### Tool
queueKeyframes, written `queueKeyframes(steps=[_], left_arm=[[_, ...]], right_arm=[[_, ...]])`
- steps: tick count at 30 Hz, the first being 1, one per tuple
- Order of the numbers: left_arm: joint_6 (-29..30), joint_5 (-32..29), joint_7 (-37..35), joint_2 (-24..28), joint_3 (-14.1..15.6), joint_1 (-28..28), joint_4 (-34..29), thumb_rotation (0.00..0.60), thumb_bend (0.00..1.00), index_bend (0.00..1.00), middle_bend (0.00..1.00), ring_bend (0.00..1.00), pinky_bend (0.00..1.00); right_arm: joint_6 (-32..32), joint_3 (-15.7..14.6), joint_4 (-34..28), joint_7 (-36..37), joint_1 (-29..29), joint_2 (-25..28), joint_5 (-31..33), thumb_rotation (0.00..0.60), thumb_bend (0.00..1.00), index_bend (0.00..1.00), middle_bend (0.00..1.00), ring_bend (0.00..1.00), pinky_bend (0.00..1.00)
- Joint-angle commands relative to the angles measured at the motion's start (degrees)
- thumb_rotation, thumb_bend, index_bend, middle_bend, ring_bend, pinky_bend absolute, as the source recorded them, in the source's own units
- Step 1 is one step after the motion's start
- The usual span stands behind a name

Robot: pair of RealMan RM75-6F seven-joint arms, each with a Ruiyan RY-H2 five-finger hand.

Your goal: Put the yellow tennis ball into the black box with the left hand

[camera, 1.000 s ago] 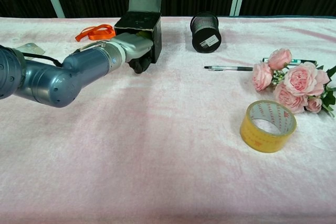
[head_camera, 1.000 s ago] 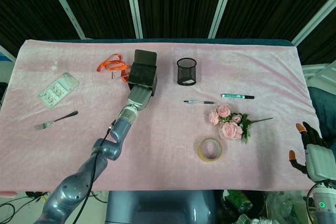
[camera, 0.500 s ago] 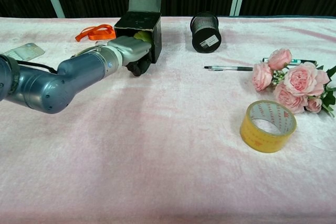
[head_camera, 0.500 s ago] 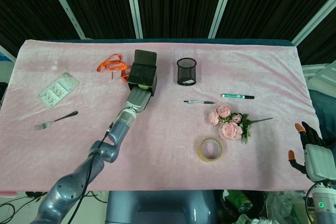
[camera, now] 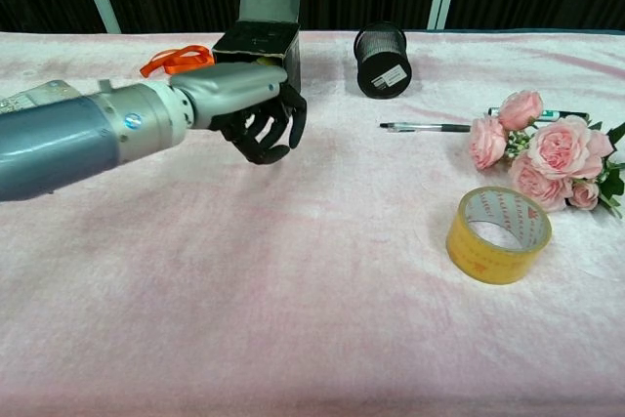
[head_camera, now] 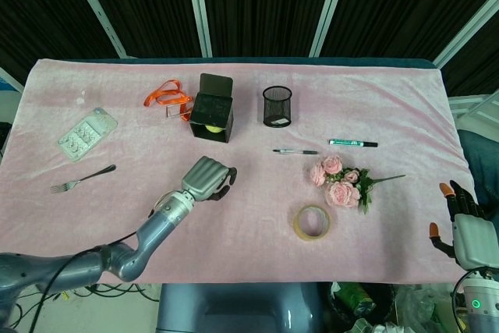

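Note:
The yellow tennis ball (head_camera: 212, 128) lies inside the black box (head_camera: 212, 107), which stands open towards me with its lid up at the back. My left hand (head_camera: 209, 179) hovers in front of the box, apart from it, fingers partly curled and holding nothing. In the chest view the left hand (camera: 252, 112) covers the lower front of the black box (camera: 259, 31) and hides the ball. My right hand (head_camera: 460, 228) stays at the table's front right corner, fingers apart and empty.
A black mesh pen cup (head_camera: 277, 105) lies on its side right of the box, and an orange lanyard (head_camera: 166, 96) lies to its left. A pen (head_camera: 295, 151), green marker (head_camera: 352, 143), pink roses (head_camera: 341, 183) and tape roll (head_camera: 313, 222) lie at right. A fork (head_camera: 82, 178) and blister pack (head_camera: 86, 133) lie at left.
My left hand has pulled back out of the box towards the table's front and opened its fingers a little. The ball stays in the box. The right hand has not moved.

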Motion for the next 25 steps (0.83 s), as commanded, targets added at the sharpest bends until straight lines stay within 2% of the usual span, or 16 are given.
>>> queueKeyframes(steps=[1,4,7,9,12,15,20,25], left_arm=[[14.8,-0.4,12.3,20.8,3.1,10.9,-26.9,0.600,0.44,0.53,0.68,0.66,0.85],[21.8,1.9,16.0,24.6,3.7,14.1,-30.6,0.600,0.44,0.50,0.59,0.56,0.78],[27.1,3.8,18.9,27.3,5.3,17.6,-32.8,0.600,0.35,0.38,0.41,0.35,0.59],[30.3,4.3,21.0,29.3,7.0,20.3,-34.2,0.600,0.29,0.31,0.32,0.25,0.50],[34.5,5.6,22.2,31.8,10.4,24.8,-35.4,0.600,0.24,0.22,0.24,0.16,0.40],[37.3,7.7,19.3,33.0,12.9,28.7,-34.5,0.600,0.21,0.18,0.21,0.14,0.36],[41.2,11.0,9.3,32.8,15.4,34.5,-28.0,0.600,0.21,0.15,0.18,0.14,0.31],[40.8,10.8,-0.3,32.1,15.1,36.9,-21.6,0.600,0.21,0.14,0.16,0.08,0.24]], right_arm=[[0.0,0.1,-0.1,-0.1,0.0,0.0,0.2,0.600,0.42,0.03,0.00,0.05,0.17],[-0.1,0.0,-0.2,-0.3,0.0,-0.1,0.2,0.600,0.42,0.03,0.00,0.05,0.17],[0.0,0.0,-0.3,-0.5,0.0,-0.1,0.2,0.600,0.42,0.03,0.00,0.05,0.17],[0.1,0.0,-0.3,-0.5,-0.1,-0.1,0.2,0.600,0.42,0.03,0.00,0.05,0.17],[0.2,0.1,-0.3,-0.4,-0.1,0.0,0.1,0.600,0.41,0.02,0.00,0.05,0.17],[0.3,-0.1,-0.1,-0.3,-0.1,0.2,-0.5,0.600,0.37,0.02,0.00,0.05,0.17],[1.0,-0.7,0.7,0.1,-0.1,0.4,-3.0,0.600,0.32,0.02,0.00,0.05,0.17],[2.1,-1.1,1.5,0.3,-0.2,0.1,-4.8,0.600,0.32,0.02,0.00,0.05,0.17]])
